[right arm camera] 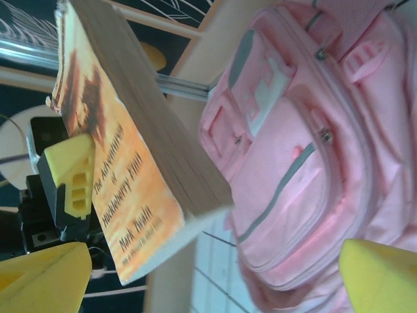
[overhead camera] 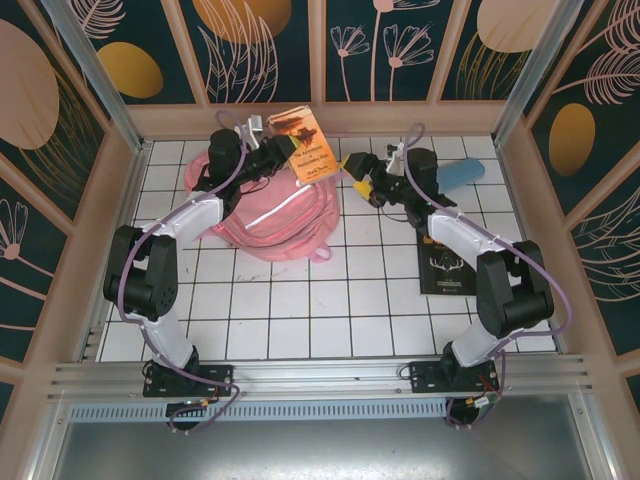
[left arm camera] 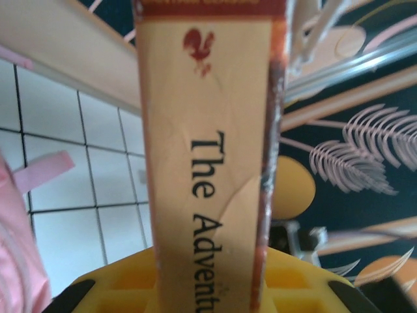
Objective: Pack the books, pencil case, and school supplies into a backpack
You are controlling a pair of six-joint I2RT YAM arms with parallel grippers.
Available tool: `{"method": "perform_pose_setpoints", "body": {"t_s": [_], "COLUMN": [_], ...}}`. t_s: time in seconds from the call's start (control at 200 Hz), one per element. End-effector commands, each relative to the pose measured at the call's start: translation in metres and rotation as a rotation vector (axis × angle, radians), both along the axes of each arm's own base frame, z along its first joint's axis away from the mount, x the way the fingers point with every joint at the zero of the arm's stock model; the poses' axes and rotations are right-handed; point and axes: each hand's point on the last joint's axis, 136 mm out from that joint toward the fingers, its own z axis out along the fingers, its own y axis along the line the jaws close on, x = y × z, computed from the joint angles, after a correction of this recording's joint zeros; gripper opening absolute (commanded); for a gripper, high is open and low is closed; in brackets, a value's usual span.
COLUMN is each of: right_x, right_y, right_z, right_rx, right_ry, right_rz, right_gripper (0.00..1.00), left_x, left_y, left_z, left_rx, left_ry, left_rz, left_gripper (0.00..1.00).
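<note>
The orange-yellow book [overhead camera: 303,142] hangs in the air above the far end of the pink backpack [overhead camera: 275,215], and my left gripper [overhead camera: 286,152] is shut on it. In the left wrist view its spine [left arm camera: 205,150] stands between the yellow fingers [left arm camera: 124,290]. My right gripper [overhead camera: 358,175] is open just right of the book, a short gap away. In the right wrist view the book [right arm camera: 124,163] and the backpack [right arm camera: 306,150] lie beyond its spread fingertips [right arm camera: 39,280]. The black booklet [overhead camera: 447,265] lies flat at the right. The light blue pencil case [overhead camera: 463,172] lies at the back right.
The white tiled table [overhead camera: 300,300] is fenced by wooden walls [overhead camera: 320,118] close behind the book. Bare tiles lie in front of the backpack and between the two arms.
</note>
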Motion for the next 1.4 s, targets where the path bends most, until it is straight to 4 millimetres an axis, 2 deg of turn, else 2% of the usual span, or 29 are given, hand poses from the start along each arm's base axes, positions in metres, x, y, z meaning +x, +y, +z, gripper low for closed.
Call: {"method": "perform_pose_setpoints", "body": {"t_s": [0.0, 0.18, 0.275, 0.475, 0.586, 0.786, 0.896, 0.926, 0.986, 1.091, 1.181, 1.271, 1.396], "right_x": [0.002, 0.012, 0.021, 0.037, 0.039, 0.042, 0.043, 0.043, 0.044, 0.044, 0.042, 0.040, 0.033], "right_y": [0.013, 0.042, 0.058, 0.067, 0.071, 0.063, 0.064, 0.064, 0.060, 0.047, 0.032, 0.015, -0.016], "right_z": [0.059, 0.073, 0.073, 0.073, 0.069, 0.057, 0.054, 0.053, 0.051, 0.044, 0.041, 0.036, 0.029], "right_rx": [0.264, 0.386, 0.414, 0.475, 0.487, 0.514, 0.512, 0.509, 0.494, 0.423, 0.335, 0.230, 0.092], "right_ry": [-0.090, -0.078, -0.054, -0.040, -0.026, -0.002, 0.004, 0.003, -0.006, -0.034, -0.069, -0.090, -0.112], "right_rz": [-0.025, 0.028, 0.050, 0.056, 0.050, -0.026, -0.025, -0.027, -0.050, -0.125, -0.181, -0.223, -0.279], "right_gripper": [0.99, 0.99, 0.97, 0.86, 0.74, 0.55, 0.40, 0.33, 0.24, 0.17, 0.15, 0.14, 0.14], "left_x": [0.007, 0.018, 0.019, 0.018, 0.019, 0.022, 0.022, 0.021, 0.021, 0.022, 0.022, 0.016, 0.000], "left_y": [0.015, 0.015, 0.012, 0.012, 0.014, 0.012, 0.012, 0.011, 0.012, 0.011, 0.015, 0.020, 0.029], "left_z": [0.058, 0.058, 0.059, 0.062, 0.063, 0.059, 0.055, 0.053, 0.050, 0.031, -0.001, -0.040, -0.084], "left_rx": [-0.171, -0.246, -0.270, -0.337, -0.341, -0.341, -0.339, -0.336, -0.331, -0.271, -0.151, 0.001, 0.219], "left_ry": [-0.091, -0.041, -0.021, -0.003, -0.004, 0.010, 0.019, 0.023, 0.032, 0.076, 0.135, 0.193, 0.248], "left_rz": [0.093, 0.112, 0.100, 0.085, 0.096, 0.093, 0.092, 0.091, 0.092, 0.105, 0.128, 0.146, 0.126], "left_gripper": [0.20, 0.21, 0.21, 0.21, 0.21, 0.23, 0.25, 0.26, 0.32, 0.52, 0.69, 0.79, 0.85]}}
